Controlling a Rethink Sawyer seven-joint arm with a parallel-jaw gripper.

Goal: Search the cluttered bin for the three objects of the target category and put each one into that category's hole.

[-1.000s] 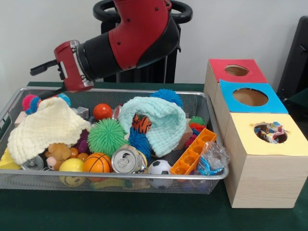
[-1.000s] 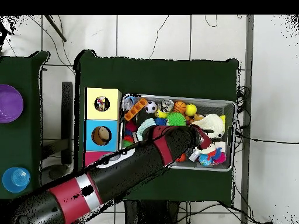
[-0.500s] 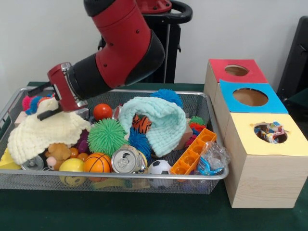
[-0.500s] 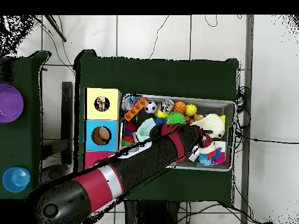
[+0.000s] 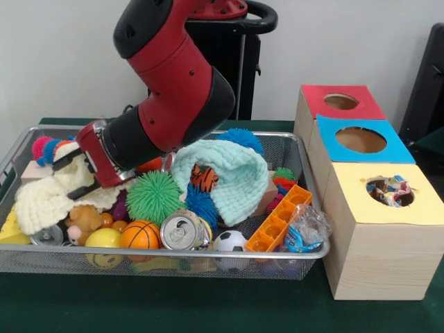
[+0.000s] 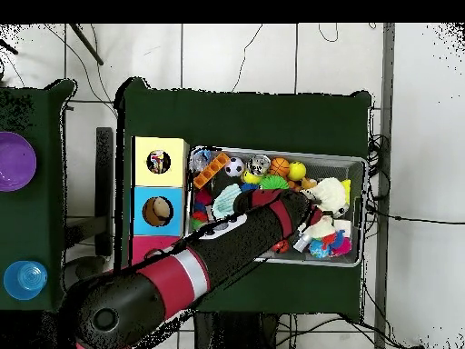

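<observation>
Bin [image 5: 305, 253] of toys sits on the green tabletop [image 5: 208, 312] beside three boxes [image 5: 378, 229] with holes. From the front, the gripper [image 5: 69, 173] has its fingers spread around the cream cloth [image 5: 41, 201]. From overhead, the arm covers the bin's [image 6: 359, 164] middle.

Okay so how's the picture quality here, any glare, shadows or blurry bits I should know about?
Front view: soft, even light, no hard shadows; a bright sheen on the soda can top and the clear plastic wrapper; the gripper over the cream cloth looks slightly smeared. Overhead view: the bin contents are too small to make out in detail, and the arm hides part of it.
</observation>
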